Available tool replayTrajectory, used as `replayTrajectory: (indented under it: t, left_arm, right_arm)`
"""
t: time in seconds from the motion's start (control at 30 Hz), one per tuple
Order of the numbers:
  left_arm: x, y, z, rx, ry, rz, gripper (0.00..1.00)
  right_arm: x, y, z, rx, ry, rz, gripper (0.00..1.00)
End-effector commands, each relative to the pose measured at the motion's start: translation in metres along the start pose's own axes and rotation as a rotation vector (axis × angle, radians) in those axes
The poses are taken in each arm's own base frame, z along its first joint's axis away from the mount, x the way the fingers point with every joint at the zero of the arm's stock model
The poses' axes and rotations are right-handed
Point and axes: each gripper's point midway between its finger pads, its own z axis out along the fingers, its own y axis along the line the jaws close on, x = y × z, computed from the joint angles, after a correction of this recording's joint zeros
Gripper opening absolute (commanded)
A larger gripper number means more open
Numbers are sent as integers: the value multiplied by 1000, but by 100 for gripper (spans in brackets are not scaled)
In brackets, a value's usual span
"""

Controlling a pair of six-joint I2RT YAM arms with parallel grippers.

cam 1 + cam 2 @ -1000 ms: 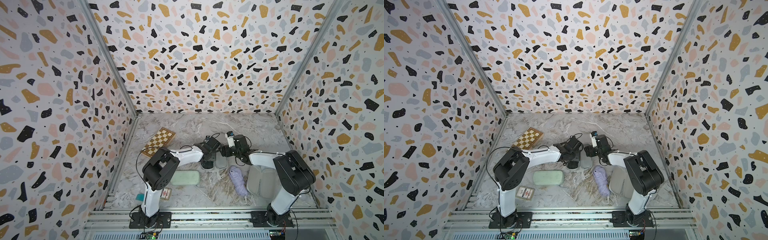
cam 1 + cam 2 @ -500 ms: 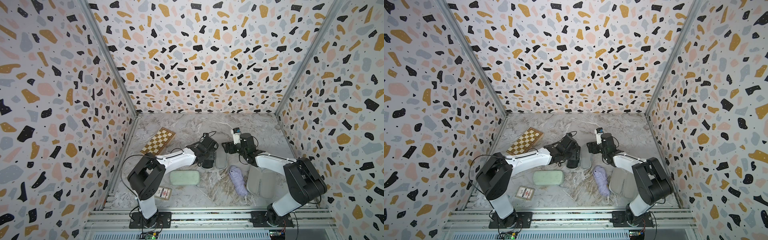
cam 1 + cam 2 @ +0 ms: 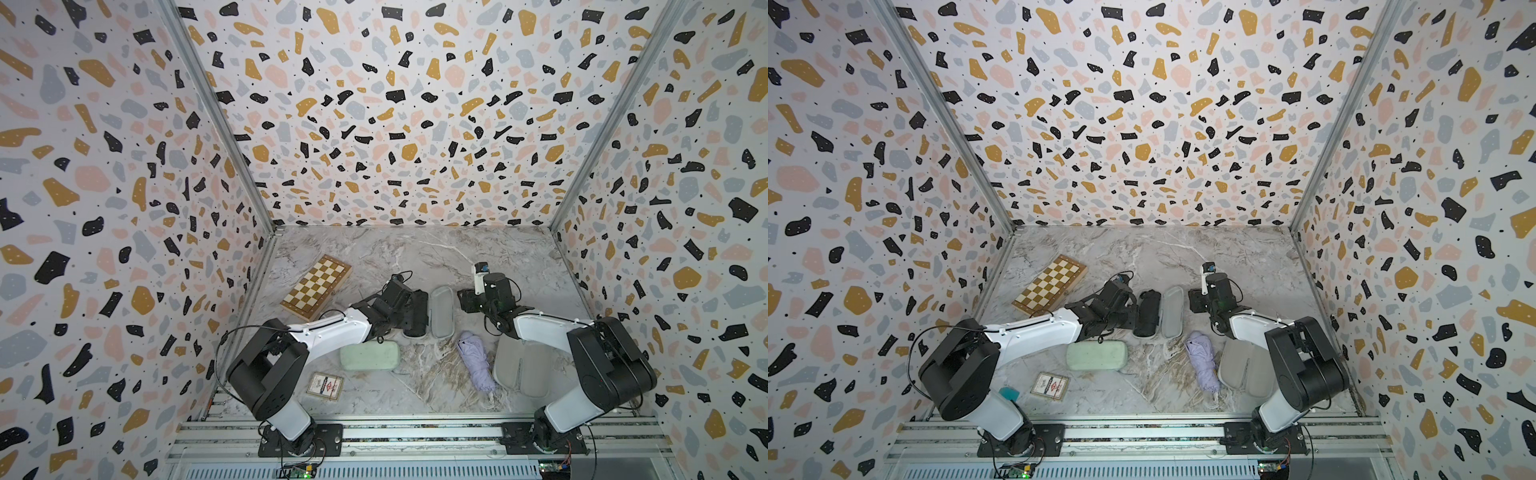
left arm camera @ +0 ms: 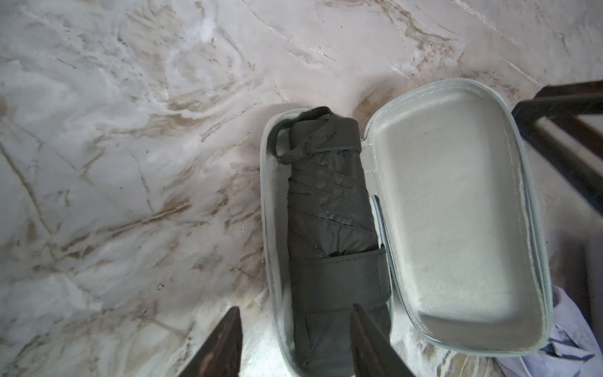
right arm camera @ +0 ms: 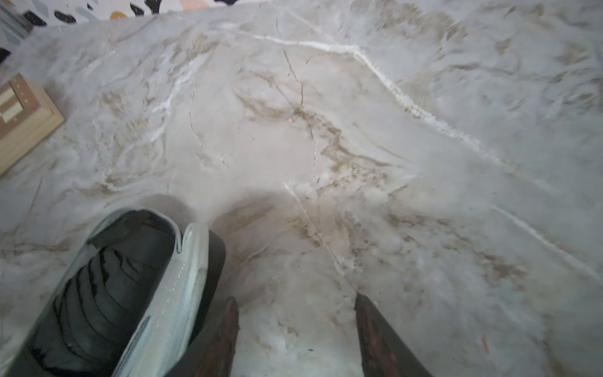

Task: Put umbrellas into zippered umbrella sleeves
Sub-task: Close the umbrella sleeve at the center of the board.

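Observation:
In both top views a black umbrella (image 3: 415,311) lies in the open black sleeve, whose grey-lined lid (image 3: 441,311) stands tilted up beside it. My left gripper (image 4: 296,308) is open low over the sleeve's near end. One finger (image 4: 228,342) is outside the sleeve wall (image 4: 268,228) and the other is above the black umbrella (image 4: 329,202). My right gripper (image 5: 295,300) is open over bare table beside the lid's black outer shell (image 5: 213,261). A lilac umbrella (image 3: 476,361) lies next to an open grey-lined sleeve (image 3: 515,365). A mint green sleeve (image 3: 370,355) lies closed.
A wooden chessboard box (image 3: 316,289) sits at the back left. A small card box (image 3: 325,384) lies near the front rail. Patterned walls enclose the marble table (image 3: 415,249) on three sides. The right arm (image 3: 602,365) reaches over the open grey-lined sleeve.
The right gripper has drawn back to the right, off the black sleeve's lid. The left arm's elbow has swung out to the left while its gripper stays at the black sleeve.

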Motion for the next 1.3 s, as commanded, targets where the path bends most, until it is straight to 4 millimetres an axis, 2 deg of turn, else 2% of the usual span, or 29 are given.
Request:
replayTrajectory:
  t: [0.0,0.07,0.33,0.5,0.63,0.77,0.83,0.97,1.07,1.17,1.27]
  left_arm:
    - [-5,9,1,21,-25,-25,48]
    - [-3,15,4,23,-37,-47,47]
    - [3,22,19,39,-7,-62,41]
    - [1,48,13,-1,-34,-114,41]
    - [0,53,6,20,-45,-128,40]
    - [-2,48,1,58,-48,-130,41]
    - [-5,40,-1,107,-57,-129,43]
    - [-14,23,2,188,-63,-121,55]
    - [-19,7,12,260,-39,-110,60]
    - [-17,0,31,290,7,-106,62]
    - [-11,7,57,255,69,-134,63]
  right_arm:
    - [-7,20,1,-69,-10,-37,60]
    - [-8,29,0,-101,-20,-47,66]
    - [-6,60,8,-127,-8,-97,76]
    - [-4,84,18,-133,8,-131,82]
    - [2,99,30,-132,33,-158,86]
    - [16,104,47,-125,89,-178,89]
    - [23,103,53,-119,105,-175,90]
    - [31,99,56,-112,112,-162,90]
    - [30,101,54,-130,93,-152,90]
    - [24,104,48,-176,73,-136,90]
    - [20,109,44,-236,61,-120,91]
